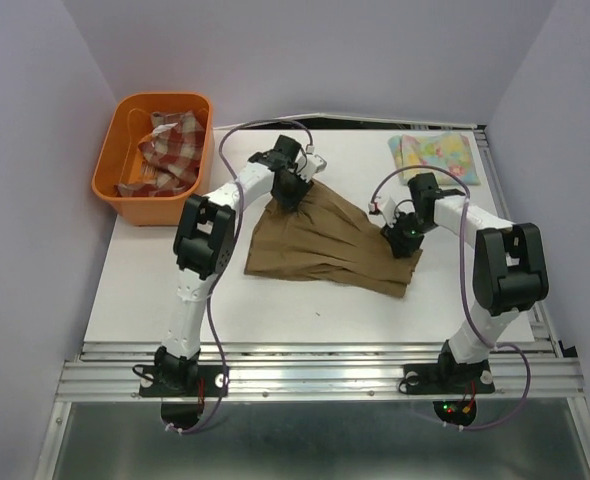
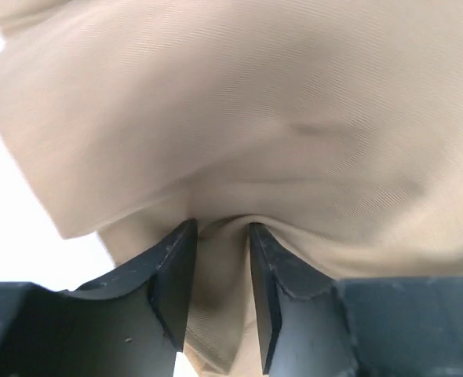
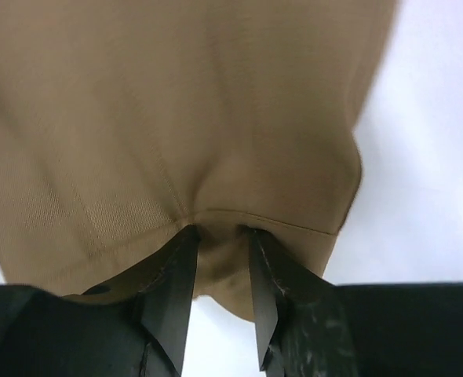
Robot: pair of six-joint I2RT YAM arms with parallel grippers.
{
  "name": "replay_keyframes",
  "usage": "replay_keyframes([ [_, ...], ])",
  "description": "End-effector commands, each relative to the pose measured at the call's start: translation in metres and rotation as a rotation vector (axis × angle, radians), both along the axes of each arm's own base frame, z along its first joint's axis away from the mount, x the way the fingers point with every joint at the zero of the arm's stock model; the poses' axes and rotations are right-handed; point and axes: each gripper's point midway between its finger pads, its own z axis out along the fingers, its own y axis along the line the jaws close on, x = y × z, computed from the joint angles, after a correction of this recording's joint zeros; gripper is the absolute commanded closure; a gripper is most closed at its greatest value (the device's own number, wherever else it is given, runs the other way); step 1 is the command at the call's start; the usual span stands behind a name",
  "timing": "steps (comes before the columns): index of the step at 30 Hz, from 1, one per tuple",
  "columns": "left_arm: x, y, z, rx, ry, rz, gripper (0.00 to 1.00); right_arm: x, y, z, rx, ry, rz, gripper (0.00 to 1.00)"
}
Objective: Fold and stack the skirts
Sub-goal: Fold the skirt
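Note:
The tan-brown skirt (image 1: 325,245) lies spread on the white table. My left gripper (image 1: 293,193) is part open at its far left corner; the left wrist view shows tan cloth (image 2: 255,133) between the black fingers (image 2: 173,275). My right gripper (image 1: 399,238) is part open at its right edge; the right wrist view shows the hemmed cloth (image 3: 216,118) between the fingers (image 3: 173,283). The pastel floral skirt (image 1: 434,157) lies folded at the far right. The red-and-cream plaid skirt (image 1: 167,148) lies crumpled in the basket.
The orange plastic basket (image 1: 117,190) stands at the far left of the table (image 1: 175,300). A metal rail runs along the near edge by the arm bases. Purple walls close in both sides.

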Motion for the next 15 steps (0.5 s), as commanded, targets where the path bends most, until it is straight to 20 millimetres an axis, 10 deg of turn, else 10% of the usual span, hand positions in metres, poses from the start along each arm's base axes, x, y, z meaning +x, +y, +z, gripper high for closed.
replay_keyframes([
  [1,0.048,-0.008,0.052,-0.016,-0.146,0.016,0.46,-0.066,0.055,0.019,0.158,0.235,-0.012,0.61],
  [8,0.038,0.000,0.173,-0.224,-0.291,0.054,0.34,-0.072,0.137,0.086,0.474,0.350,-0.066,0.51],
  [15,-0.099,0.019,0.198,-0.329,-0.308,-0.201,0.34,-0.031,0.111,0.128,0.489,0.207,-0.183,0.45],
])
